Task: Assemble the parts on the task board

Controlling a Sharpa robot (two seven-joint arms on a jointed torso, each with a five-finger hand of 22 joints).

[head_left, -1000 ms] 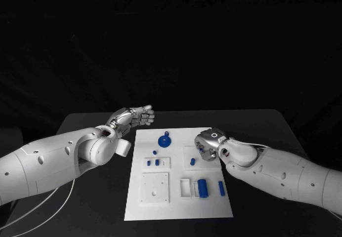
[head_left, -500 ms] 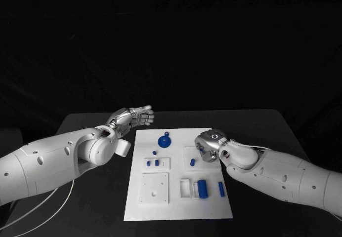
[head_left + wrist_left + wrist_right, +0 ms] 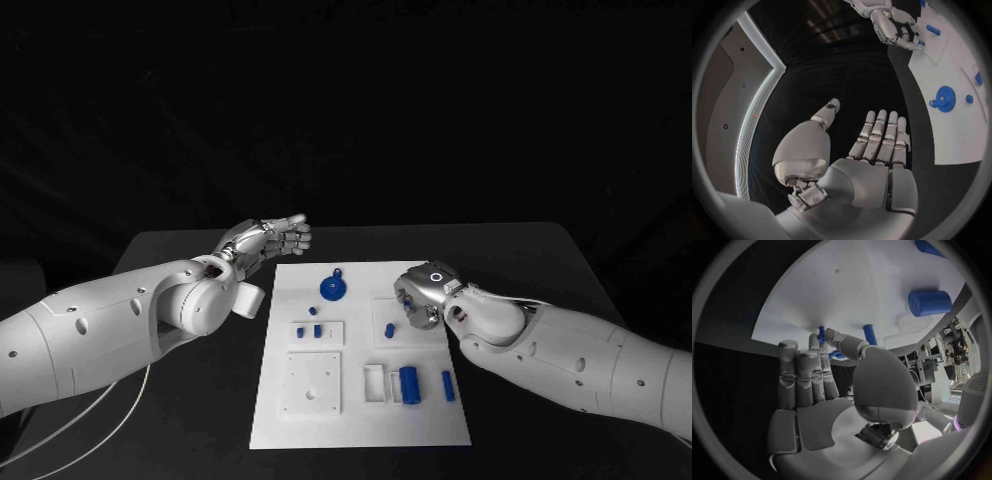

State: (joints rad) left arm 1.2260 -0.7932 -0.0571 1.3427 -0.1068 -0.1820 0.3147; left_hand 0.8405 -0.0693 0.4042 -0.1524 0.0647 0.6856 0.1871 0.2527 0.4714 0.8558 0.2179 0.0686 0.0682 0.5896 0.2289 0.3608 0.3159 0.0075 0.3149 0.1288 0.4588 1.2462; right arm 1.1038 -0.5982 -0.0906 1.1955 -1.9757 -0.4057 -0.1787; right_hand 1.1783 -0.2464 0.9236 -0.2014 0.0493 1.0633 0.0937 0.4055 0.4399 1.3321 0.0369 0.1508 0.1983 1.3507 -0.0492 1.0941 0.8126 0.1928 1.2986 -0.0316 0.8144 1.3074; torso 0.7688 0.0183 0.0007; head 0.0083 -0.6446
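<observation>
The board (image 3: pixel 361 400) lay mid-tabletop (image 3: pixel 173 250), blue parts (image 3: pixel 410 381) scattered on it. The right hand (image 3: pixel 421 293) hovered over its right edge, fingers apart and empty, seemingly poised to pick. The left hand (image 3: pixel 274 238) waited aside, spread, empty.

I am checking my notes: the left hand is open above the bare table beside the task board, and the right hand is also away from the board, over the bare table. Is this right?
Not quite. The left hand is open beside the task board, but the right hand is over the board's right side, near small blue parts; the head view and right wrist view show this.
</observation>
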